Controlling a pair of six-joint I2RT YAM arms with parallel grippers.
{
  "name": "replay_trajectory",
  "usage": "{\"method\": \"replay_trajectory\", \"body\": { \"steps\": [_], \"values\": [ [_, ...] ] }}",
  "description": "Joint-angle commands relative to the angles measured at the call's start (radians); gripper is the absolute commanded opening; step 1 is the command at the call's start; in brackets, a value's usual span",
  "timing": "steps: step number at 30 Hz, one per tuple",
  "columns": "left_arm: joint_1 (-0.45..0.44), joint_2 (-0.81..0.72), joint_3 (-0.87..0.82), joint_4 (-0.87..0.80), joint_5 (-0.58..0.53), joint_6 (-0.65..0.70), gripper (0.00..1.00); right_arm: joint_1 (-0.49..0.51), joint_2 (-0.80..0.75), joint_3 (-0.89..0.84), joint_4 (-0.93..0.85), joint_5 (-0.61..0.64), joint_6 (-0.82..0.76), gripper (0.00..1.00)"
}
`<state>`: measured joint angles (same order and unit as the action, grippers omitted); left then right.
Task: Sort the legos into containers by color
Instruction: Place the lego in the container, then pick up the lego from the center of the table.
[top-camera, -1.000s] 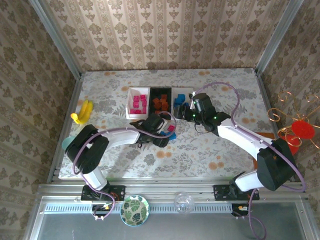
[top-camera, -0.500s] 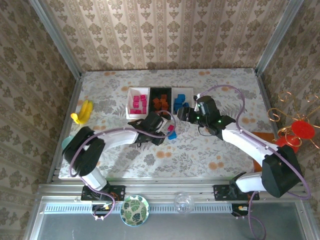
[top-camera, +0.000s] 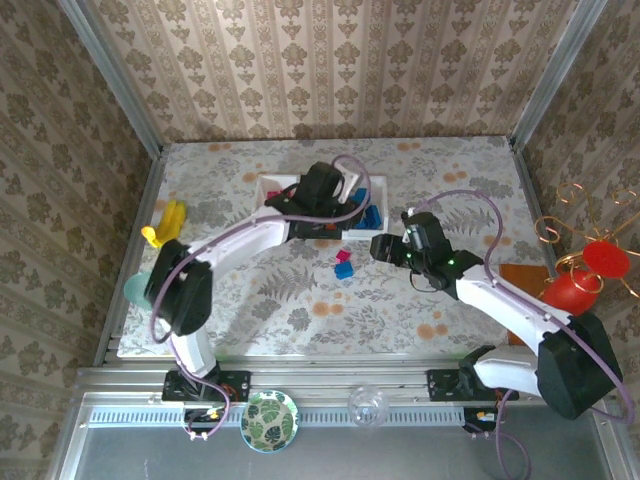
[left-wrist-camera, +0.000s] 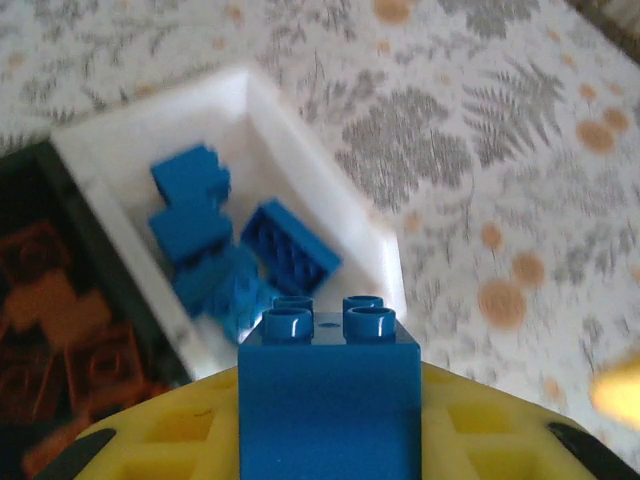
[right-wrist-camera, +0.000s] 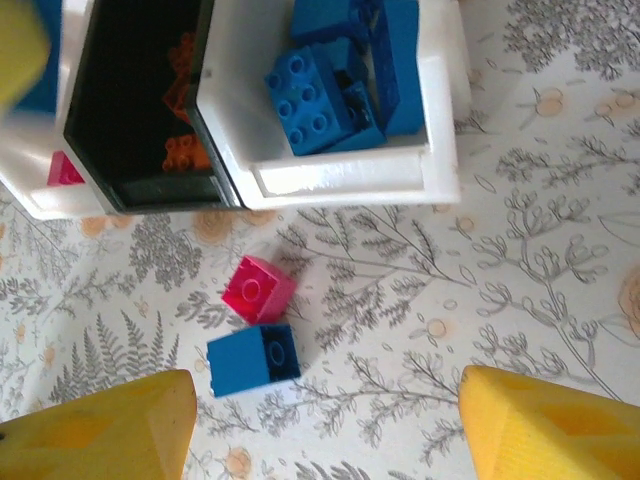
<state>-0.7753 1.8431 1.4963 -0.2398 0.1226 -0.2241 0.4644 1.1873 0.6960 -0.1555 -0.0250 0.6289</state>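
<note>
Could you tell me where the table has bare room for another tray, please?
The near strip of table between the two arm bases is bare, as is the far strip behind the trays. It is crowded around the trays and the two loose bricks by the right claw.

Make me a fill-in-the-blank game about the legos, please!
The gripped lego in the left end effector is ___.
The black tray holds ___ legos.
Beside the loose blue brick sits a ___ neighbour.
The right end effector is ___.
Missing words: blue, orange, pink, open.
</note>
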Motion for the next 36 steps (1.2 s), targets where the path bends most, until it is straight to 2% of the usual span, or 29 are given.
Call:
{"method": "replay_trajectory", "body": {
  "steps": [1,9,13,15,18,23,27,32,36],
  "values": [
    [0.016,0.131,0.167,-0.05,0.051,-0.03,0.27,0.0,-0.052,-0.048,-0.047,0.032,0.0,0.72],
    [0.024,0.447,0.58,-0.215,0.094,-0.067,0.29,0.047,-0.074,-0.121,-0.047,0.018,-0.012,0.72],
    [0.037,0.498,0.633,-0.25,0.094,-0.09,0.33,0.098,-0.038,-0.098,-0.046,0.041,-0.025,0.72],
    [0.046,0.49,0.612,-0.247,0.103,-0.109,0.43,0.126,-0.017,-0.074,-0.044,0.06,-0.036,0.72],
    [0.05,0.426,0.518,-0.187,0.103,-0.126,0.63,0.163,0.041,-0.034,-0.024,0.077,-0.047,0.72],
    [0.05,0.215,0.319,-0.036,0.106,-0.157,0.83,0.212,0.195,0.074,0.002,0.099,-0.077,0.73],
    [0.05,-0.017,0.088,0.103,0.08,-0.183,0.99,0.23,0.336,0.172,-0.008,0.103,-0.1,0.74],
    [0.041,-0.285,-0.231,0.228,0.001,-0.2,1.0,0.243,0.457,0.249,-0.021,0.103,-0.114,0.74],
    [0.011,-0.497,-0.494,0.295,-0.146,-0.205,1.0,0.264,0.533,0.299,-0.033,0.095,-0.132,0.73]
  ]
}}
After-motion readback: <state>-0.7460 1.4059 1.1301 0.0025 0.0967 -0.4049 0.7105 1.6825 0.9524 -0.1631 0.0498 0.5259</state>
